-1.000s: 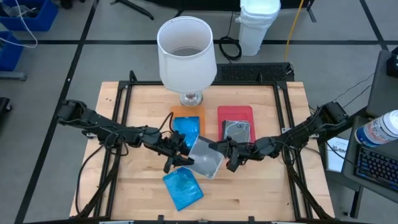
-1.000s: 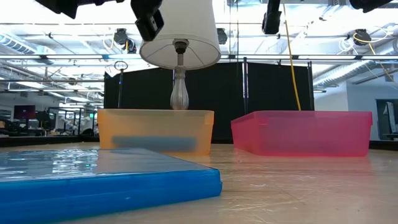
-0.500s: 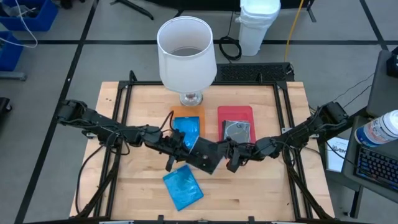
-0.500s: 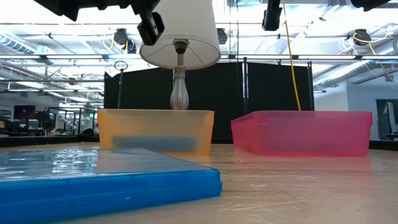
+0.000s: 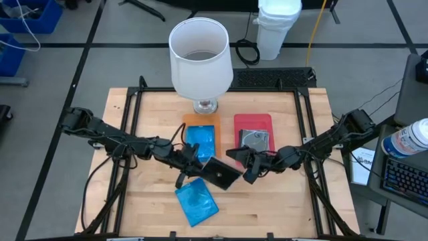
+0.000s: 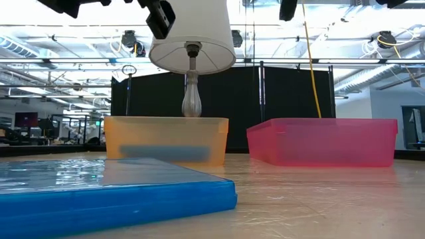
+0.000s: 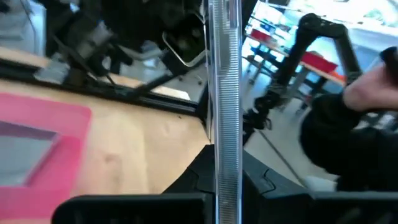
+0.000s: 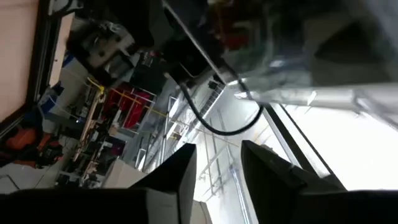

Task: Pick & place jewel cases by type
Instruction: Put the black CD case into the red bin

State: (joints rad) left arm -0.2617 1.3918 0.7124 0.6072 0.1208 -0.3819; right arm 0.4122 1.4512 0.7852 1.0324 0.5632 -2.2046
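A clear, dark grey jewel case hangs above the table's middle, and my left gripper is shut on its left edge. My right gripper stands open just right of the case. In the right wrist view nothing lies between its fingers. A blue jewel case lies flat on the table near the front edge and fills the low view's foreground. Another blue case lies in the orange tray. A clear case with a silvery disc lies in the red tray. My left gripper pinches the clear case's two flat faces between its fingers, at the case's left edge. The fingers come level from the table's left. The case is lifted clear of the table and stands out beyond the fingertips; the wrist view shows it edge-on.
A white-shaded table lamp stands at the table's far middle, right behind the trays. A black frame runs around the wooden top. Bare wood lies near the front right and the left.
My left gripper has shut on the clear case's left edge and rolled a little. My right gripper has opened and let go of the case's right edge. The case has tipped: its face showed silvery before and looks dark now.
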